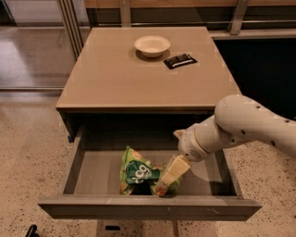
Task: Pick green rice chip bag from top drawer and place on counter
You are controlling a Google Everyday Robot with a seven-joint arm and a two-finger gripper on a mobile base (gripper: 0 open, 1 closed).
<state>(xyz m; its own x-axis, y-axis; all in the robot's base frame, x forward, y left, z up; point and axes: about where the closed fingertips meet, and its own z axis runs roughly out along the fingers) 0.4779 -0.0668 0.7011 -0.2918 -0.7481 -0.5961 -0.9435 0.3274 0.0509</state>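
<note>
terrazzo floor (27, 152): speckled | metal posts (70, 23): rear left | wooden rail (185, 3): rear | right side: dark
</note>
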